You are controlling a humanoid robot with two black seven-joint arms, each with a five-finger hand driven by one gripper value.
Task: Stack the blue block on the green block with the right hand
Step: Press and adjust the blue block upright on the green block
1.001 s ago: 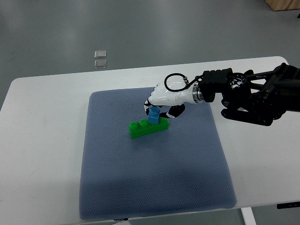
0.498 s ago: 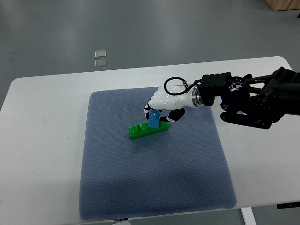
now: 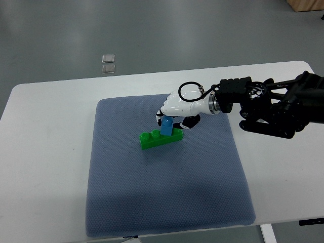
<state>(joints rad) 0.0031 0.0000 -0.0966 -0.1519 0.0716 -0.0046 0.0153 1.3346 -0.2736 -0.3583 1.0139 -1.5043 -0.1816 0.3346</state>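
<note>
A long green block [image 3: 154,139] lies on the blue-grey mat [image 3: 162,197], a little left of its upper middle. A small blue block [image 3: 166,127] stands on the green block's right part. My right hand [image 3: 169,120], white with black joints, reaches in from the right and has its fingers curled around the blue block from above. The black forearm [image 3: 268,106] stretches to the right edge. Whether the blue block is pressed fully onto the studs is hard to tell from above.
The mat lies on a white table [image 3: 45,152]. Two small clear squares [image 3: 108,63] rest on the grey floor beyond the table's far edge. The left arm does not show.
The hand with the blue block has dipped onto the green block and then risen slightly; the green block shifted a little with it.
</note>
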